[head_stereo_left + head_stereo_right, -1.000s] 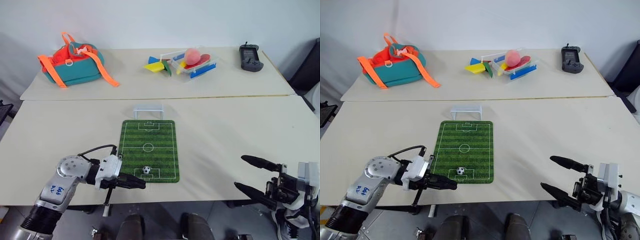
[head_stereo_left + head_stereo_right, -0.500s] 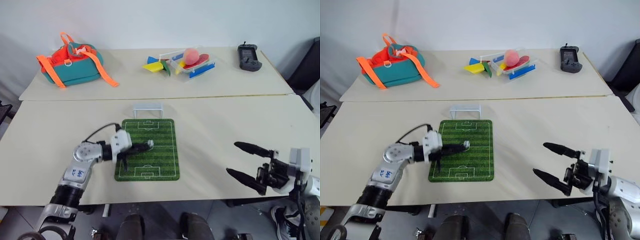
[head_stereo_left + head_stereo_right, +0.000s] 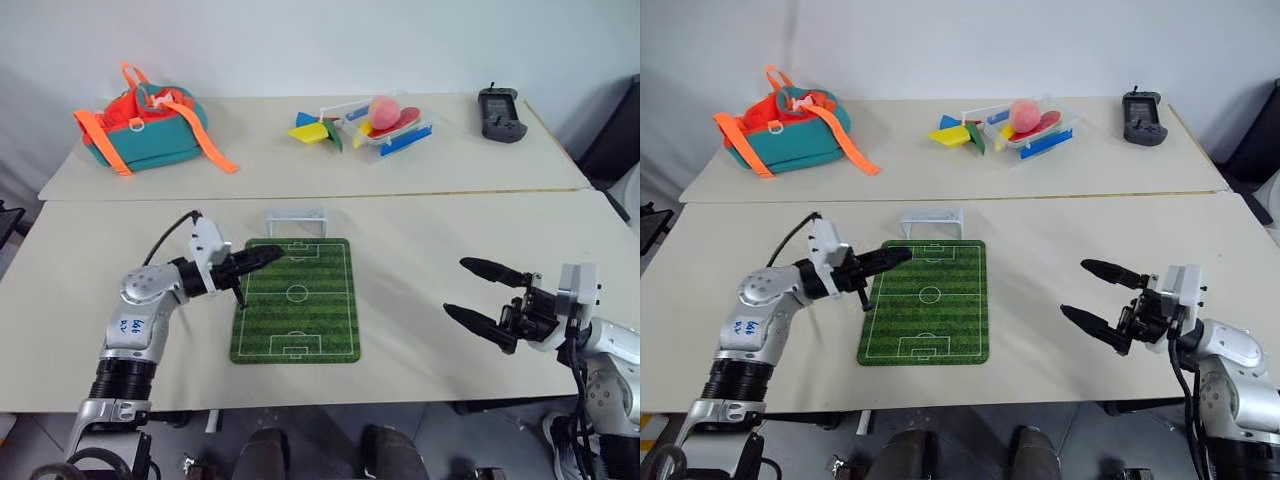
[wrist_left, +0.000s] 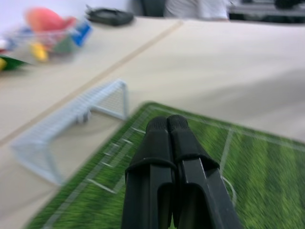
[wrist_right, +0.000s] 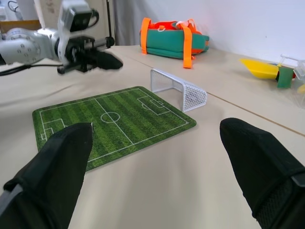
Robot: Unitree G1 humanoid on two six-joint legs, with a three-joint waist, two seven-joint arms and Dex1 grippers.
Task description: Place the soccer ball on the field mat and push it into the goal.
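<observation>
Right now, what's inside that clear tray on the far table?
In the clear plastic tray sit a pink ball-like toy and red, yellow and blue pieces. Whatever lies beneath them is covered.

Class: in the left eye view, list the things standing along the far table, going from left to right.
Backpack → yellow and blue flat pieces → clear tray with the pink toy → black handheld controller.

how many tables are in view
2: the near table holds the mat and goal; the far table, butted against it, holds the bag, tray and controller.
</observation>
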